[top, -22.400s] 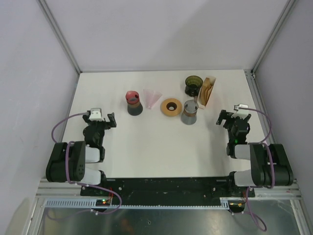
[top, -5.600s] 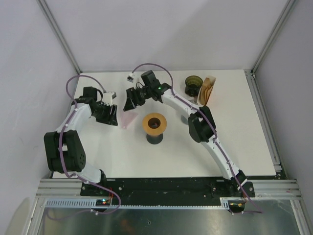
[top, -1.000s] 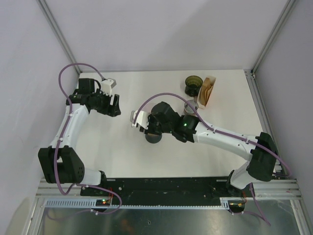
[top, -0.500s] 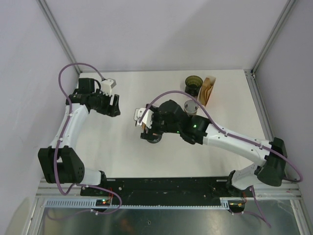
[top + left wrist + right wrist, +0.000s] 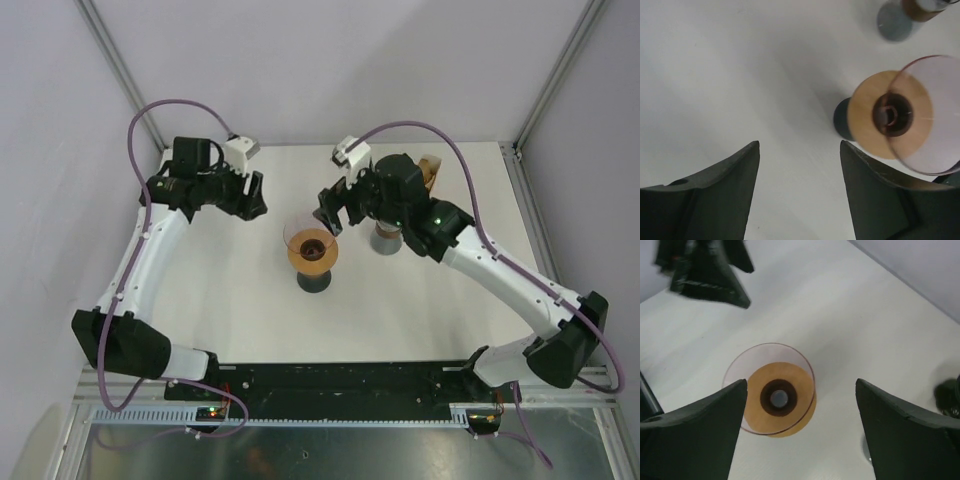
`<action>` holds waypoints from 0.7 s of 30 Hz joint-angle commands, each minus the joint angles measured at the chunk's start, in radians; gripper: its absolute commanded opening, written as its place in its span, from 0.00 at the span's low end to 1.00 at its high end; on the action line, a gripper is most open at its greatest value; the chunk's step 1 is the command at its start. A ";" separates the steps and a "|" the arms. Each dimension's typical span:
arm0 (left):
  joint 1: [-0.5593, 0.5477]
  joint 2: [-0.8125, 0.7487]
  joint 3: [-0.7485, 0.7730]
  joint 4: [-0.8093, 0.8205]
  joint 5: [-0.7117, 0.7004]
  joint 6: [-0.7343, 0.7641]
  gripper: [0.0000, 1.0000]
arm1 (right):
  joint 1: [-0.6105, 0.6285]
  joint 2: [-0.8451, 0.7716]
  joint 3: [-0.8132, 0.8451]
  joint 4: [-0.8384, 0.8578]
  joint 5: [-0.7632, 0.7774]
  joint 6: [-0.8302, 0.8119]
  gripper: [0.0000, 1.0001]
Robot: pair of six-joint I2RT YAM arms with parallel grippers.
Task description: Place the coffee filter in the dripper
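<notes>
The dripper stands mid-table: a clear pinkish glass cone on an orange wooden collar over a dark base. Its cone looks empty, with a dark hole at its centre; it also shows in the right wrist view and the left wrist view. The brown paper filters stand in their holder at the back right, mostly hidden by my right arm. My right gripper is open and empty, raised just beyond the dripper. My left gripper is open and empty, left of the dripper.
A grey cup stands right of the dripper, under my right arm; its base shows in the left wrist view. A dark object sits at the right edge of the right wrist view. Enclosure walls and posts bound the table.
My right gripper has lifted off the dripper and drawn back toward the far side, leaving the glass cone seated on the orange collar. My left gripper has shifted slightly right and farther back.
</notes>
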 commanded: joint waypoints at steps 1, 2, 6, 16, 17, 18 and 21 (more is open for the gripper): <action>-0.095 -0.052 0.088 -0.008 0.042 -0.095 0.69 | -0.026 0.074 0.098 -0.143 0.127 0.196 0.86; -0.118 -0.053 0.097 -0.008 0.043 -0.111 0.68 | -0.034 0.090 0.103 -0.162 0.133 0.210 0.81; -0.216 -0.045 0.104 -0.007 0.000 -0.140 0.65 | -0.064 0.125 0.090 -0.193 0.122 0.252 0.63; -0.307 -0.018 0.032 -0.008 -0.126 -0.129 0.62 | -0.058 0.159 0.054 -0.203 0.069 0.261 0.48; -0.313 -0.016 0.024 -0.008 -0.121 -0.127 0.61 | -0.057 0.163 0.051 -0.203 0.061 0.263 0.47; -0.317 -0.014 0.015 -0.008 -0.119 -0.126 0.61 | -0.057 0.169 0.050 -0.204 0.054 0.265 0.46; -0.323 -0.005 -0.008 -0.007 -0.139 -0.115 0.61 | -0.053 0.184 0.048 -0.204 0.047 0.267 0.43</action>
